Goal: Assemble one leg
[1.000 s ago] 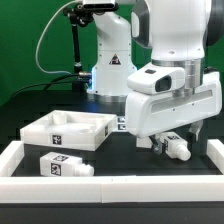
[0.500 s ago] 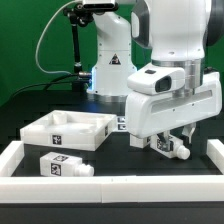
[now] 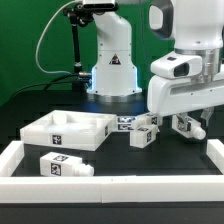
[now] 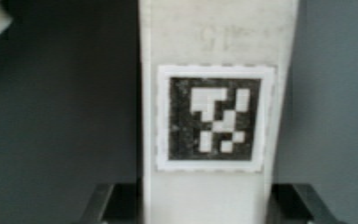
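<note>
Exterior and wrist views of the arm during assembly. The gripper (image 3: 190,124) stood at the right of the scene, beyond the near white wall (image 3: 120,187) that edged the dark table (image 3: 120,158). It was pinching one leg (image 4: 211,90). In the wrist view this white peg ran lengthwise between the two dark fingers (image 4: 119,203), which pressed against its opposite sides, and its black-and-white tag (image 4: 213,118) faced the camera. In the exterior view the held leg showed as a white block under the arm's large white housing (image 3: 185,85). Whether it touched the table could not be told.

A second leg (image 3: 142,135) lay on the table just left of the gripper, apart from it, with another white block just behind it. A third leg (image 3: 66,165) lay on its side at the near left, close to the wall. The large square panel (image 3: 38,128) with its raised rim rested on the left, farther back than the third leg. The arm's base (image 3: 112,70) stood at the far centre.
</note>
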Available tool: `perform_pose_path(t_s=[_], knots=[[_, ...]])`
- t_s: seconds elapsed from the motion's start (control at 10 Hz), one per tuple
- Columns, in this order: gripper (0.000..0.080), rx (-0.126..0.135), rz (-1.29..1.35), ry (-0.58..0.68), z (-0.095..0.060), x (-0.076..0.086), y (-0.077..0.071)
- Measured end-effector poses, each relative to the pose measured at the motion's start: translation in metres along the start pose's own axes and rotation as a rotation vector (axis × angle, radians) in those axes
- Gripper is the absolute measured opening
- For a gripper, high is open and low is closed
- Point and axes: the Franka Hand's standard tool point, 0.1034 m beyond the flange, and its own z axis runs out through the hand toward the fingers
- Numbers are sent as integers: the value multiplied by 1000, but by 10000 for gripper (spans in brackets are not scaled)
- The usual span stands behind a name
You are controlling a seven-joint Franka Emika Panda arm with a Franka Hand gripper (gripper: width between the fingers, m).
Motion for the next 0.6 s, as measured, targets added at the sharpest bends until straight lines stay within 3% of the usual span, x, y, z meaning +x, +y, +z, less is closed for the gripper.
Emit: perform_pose_path(t_s=[0.4, 0.6], knots=[[285, -2, 30, 28, -1, 5, -4], [286, 10, 102, 28, 17, -11, -39]])
